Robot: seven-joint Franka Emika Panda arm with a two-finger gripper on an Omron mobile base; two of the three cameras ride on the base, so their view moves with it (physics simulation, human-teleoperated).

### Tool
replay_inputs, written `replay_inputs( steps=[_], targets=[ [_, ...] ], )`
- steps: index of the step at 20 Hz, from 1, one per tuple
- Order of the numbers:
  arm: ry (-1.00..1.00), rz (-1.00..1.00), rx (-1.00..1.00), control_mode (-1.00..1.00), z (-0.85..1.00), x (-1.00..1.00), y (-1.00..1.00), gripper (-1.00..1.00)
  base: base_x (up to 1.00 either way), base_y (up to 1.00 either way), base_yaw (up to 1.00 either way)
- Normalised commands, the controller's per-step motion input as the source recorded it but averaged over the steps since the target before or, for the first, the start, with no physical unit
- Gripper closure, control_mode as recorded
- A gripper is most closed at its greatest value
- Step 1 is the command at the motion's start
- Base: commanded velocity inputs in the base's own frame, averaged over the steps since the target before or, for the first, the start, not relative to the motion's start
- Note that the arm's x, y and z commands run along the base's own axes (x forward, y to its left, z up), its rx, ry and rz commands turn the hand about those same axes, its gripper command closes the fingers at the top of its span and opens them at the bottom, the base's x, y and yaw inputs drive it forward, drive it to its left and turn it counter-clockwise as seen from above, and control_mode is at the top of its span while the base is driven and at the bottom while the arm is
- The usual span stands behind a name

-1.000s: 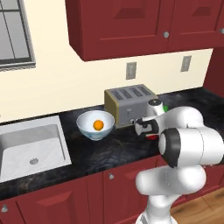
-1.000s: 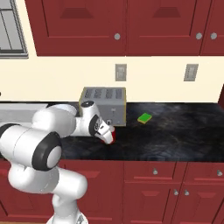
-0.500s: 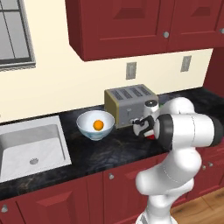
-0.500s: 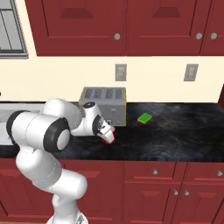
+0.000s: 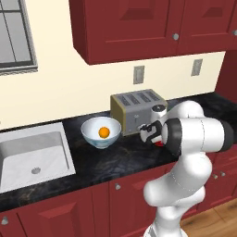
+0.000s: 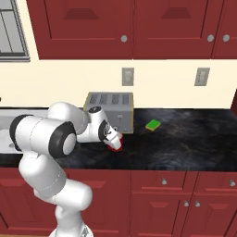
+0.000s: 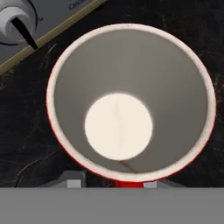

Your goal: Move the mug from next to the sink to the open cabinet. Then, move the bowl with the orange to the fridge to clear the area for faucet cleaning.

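My gripper (image 5: 150,134) (image 6: 111,137) is open around the handle of the mug (image 5: 158,140) (image 6: 115,145), red outside and white inside, low over the dark counter in front of the toaster. In the hand view I look straight down into the mug (image 7: 131,100). To its left, the white bowl (image 5: 101,133) stands on the counter with the orange (image 5: 105,132) inside. The sink (image 5: 32,155) lies further left. The fridge, the faucet and the open cabinet are out of view.
A grey four-slot toaster (image 5: 138,111) (image 6: 109,111) stands against the wall right behind the mug; its knob (image 7: 15,22) is close. A green sponge (image 6: 153,125) lies to the right on the counter. Shut dark red cabinets (image 5: 139,23) hang overhead.
The arm's elbow has risen and swung, while the hand at the mug has stayed almost in place in front of the toaster.
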Motion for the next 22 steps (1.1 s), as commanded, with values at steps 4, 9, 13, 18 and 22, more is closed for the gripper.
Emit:
replay_inputs(
  steps=[4, 9, 13, 18, 22],
  targets=[
    [0.0, 0.0, 0.0, -1.0, 0.0, 0.0, 0.0, 1.0, 0.0, 0.0, 0.0],
    [-0.12, -0.05, 0.0, -1.0, 0.51, -0.24, 0.01, 1.0, 0.0, 0.0, 0.0],
    [-0.28, -0.06, 0.0, -1.0, 1.0, -0.49, 0.01, 1.0, 0.0, 0.0, 0.0],
    [-0.27, -0.02, 0.0, -1.0, 1.0, -0.64, 0.0, 1.0, 0.0, 0.0, 0.0],
    [-0.01, 0.0, 0.01, -1.0, 0.55, -0.88, -0.01, 1.0, 0.0, 0.0, 0.0]
  ],
)
